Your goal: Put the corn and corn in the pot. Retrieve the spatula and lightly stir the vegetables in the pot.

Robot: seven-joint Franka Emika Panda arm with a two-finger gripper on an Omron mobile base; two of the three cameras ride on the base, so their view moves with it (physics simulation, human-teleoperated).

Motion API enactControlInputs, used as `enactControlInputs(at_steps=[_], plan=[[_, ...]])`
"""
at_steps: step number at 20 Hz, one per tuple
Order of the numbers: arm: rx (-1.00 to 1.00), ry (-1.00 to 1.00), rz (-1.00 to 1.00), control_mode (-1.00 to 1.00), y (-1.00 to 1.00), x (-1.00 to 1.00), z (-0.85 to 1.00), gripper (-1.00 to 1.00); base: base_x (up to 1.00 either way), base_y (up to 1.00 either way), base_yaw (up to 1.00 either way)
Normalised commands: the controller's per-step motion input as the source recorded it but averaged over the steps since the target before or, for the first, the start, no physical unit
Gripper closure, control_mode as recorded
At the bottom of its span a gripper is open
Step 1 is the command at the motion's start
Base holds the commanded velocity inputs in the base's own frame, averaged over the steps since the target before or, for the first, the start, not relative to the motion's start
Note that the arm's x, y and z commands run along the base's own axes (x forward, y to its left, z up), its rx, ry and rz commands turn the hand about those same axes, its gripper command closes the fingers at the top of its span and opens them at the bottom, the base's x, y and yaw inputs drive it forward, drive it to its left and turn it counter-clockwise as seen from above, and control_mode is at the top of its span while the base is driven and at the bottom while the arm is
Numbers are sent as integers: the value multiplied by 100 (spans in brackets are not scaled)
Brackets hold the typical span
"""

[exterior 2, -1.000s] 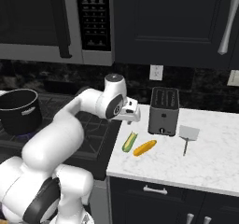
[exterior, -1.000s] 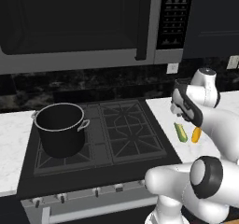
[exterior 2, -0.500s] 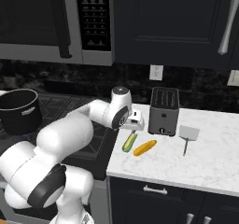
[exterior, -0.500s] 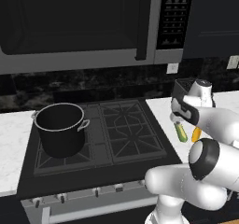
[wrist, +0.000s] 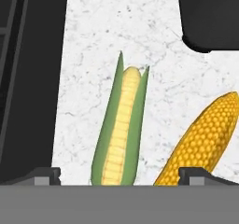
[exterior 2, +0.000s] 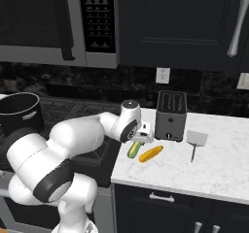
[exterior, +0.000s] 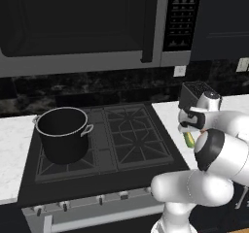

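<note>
Lower center of the hand view, we are seeing the gripper (wrist: pixel 119 176) hovering spread wide over the husked corn (wrist: pixel 120 134); bare corn (wrist: pixel 201 141) lying just beside.

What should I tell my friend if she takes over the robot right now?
Gripper: open, low over the husked corn, fingertips either side of it, nothing held.
Corn: the husked cob and the bare orange cob lie side by side on the white counter, near the toaster.
Pot: on the stove's left burner, no corn visible in it.
Spatula: flat on the counter right of the toaster, untouched.
Done: only the approach to the first cob.
Left: grab the husked cob, put it in the pot, then the orange one, then fetch the spatula and stir gently.
</note>
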Motion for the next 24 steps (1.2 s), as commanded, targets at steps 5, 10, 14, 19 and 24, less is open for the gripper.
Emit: enactControlInputs(at_steps=[5, 10, 14, 19, 24], plan=[[0, 0, 0, -100, 0, 17, -18, -100, 0, 0, 0], [0, 0, 0, -100, 0, 36, -11, -100, 0, 0, 0], [0, 0, -1, -100, 0, 38, -13, -100, 0, 0, 0], [0, 2, -1, -100, -2, 32, -17, -100, 0, 0, 0], [0, 1, -1, -100, -7, 22, -19, -100, 0, 0, 0]])
